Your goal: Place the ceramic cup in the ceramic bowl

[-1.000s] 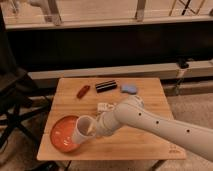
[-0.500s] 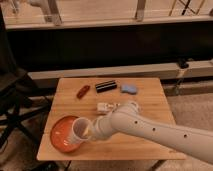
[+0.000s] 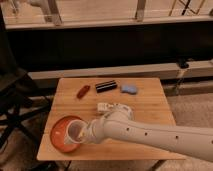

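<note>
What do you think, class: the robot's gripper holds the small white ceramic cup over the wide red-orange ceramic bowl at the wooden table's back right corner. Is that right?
Not quite. In the camera view the wide red-orange ceramic bowl sits at the front left corner of the wooden table; the gripper does hold the small white ceramic cup over it.

Arm [image 3: 150, 132] extends from lower right, tool [image 3: 81, 134] closed at lower left.

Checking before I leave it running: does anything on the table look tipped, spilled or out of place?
Nothing looks spilled or broken. The gripper holds the ceramic cup over the ceramic bowl at its right edge. The white bottle seems to lie on its side behind the arm.
</note>
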Robot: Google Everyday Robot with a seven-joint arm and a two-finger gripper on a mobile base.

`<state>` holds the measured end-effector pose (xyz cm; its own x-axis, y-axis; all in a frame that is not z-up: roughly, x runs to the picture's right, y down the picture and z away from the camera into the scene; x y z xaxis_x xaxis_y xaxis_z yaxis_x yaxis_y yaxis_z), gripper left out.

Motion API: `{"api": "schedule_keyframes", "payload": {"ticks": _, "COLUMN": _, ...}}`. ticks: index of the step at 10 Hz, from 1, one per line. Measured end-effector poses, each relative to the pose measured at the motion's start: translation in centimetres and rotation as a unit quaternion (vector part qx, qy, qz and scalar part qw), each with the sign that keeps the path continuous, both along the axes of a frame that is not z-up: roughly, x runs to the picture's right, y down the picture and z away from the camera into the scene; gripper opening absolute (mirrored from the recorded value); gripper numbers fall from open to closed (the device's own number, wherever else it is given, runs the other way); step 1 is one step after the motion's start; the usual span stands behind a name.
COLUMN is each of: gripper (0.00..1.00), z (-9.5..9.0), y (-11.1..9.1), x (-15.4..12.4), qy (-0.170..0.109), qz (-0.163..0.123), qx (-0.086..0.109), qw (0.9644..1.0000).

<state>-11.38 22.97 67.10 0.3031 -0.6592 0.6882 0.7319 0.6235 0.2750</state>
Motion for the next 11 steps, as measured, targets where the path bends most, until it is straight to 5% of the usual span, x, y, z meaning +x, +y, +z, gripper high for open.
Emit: {"api": "schedule_keyframes", "payload": {"ticks": 11, "gripper": 0.00, "z": 1.8, "y": -0.1, "x": -5.2, "qy": 0.062, "qz": -0.004, "qx": 0.050, "qw": 0.9968}}
